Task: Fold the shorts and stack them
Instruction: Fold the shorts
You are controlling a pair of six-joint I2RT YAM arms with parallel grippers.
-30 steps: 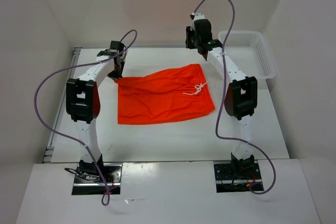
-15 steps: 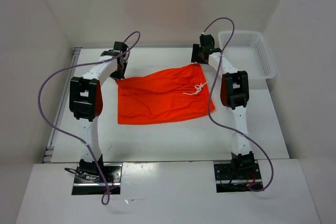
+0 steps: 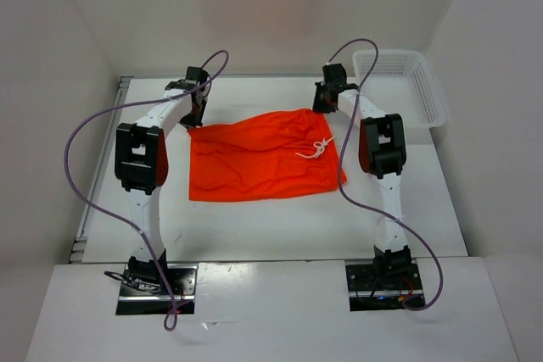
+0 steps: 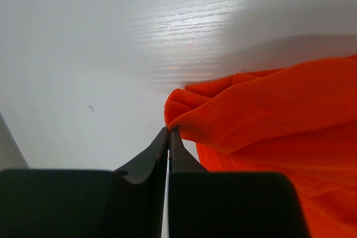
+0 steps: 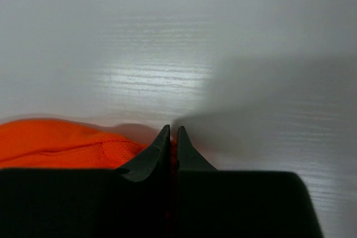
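Observation:
The orange shorts [image 3: 263, 154] lie spread flat in the middle of the white table, with the white drawstring [image 3: 318, 147] near their right edge. My left gripper [image 3: 194, 119] is at their far left corner. In the left wrist view its tips [image 4: 169, 131] are shut on a raised peak of the cloth [image 4: 268, 115]. My right gripper [image 3: 323, 106] is at their far right corner. In the right wrist view its tips [image 5: 172, 130] are shut with orange cloth [image 5: 56, 143] showing between them.
A white plastic basket [image 3: 439, 103] stands at the far right of the table. White walls close in the back and both sides. A metal rail [image 3: 85, 226] runs along the table's left edge. Both arms' purple cables loop above the table.
My right gripper has come down from above the far right of the table onto the shorts' far right corner. My left gripper has stayed at the far left corner.

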